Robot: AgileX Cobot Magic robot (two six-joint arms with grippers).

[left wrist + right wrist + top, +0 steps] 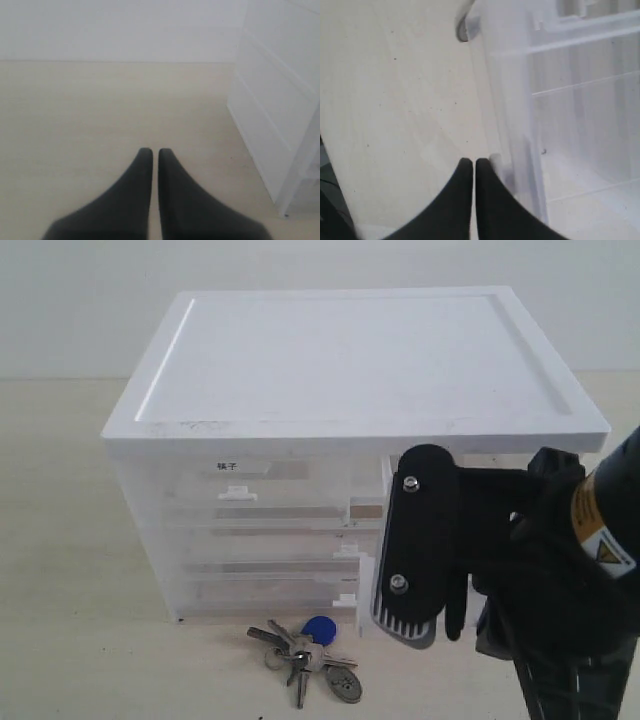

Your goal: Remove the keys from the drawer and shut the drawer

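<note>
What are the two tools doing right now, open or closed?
Left tool: closed, holding nothing.
Right tool: closed, holding nothing.

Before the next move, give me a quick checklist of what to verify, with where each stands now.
1. Keys out of the drawer: ok, on the table before the cabinet.
2. Drawer shut: not ok, it looks pulled out.
3. Right gripper jaws closed for pushing: ok.
4. Right gripper touching the drawer front: cannot tell.
5. Left gripper out of the way: ok, jaws closed over the table.
</note>
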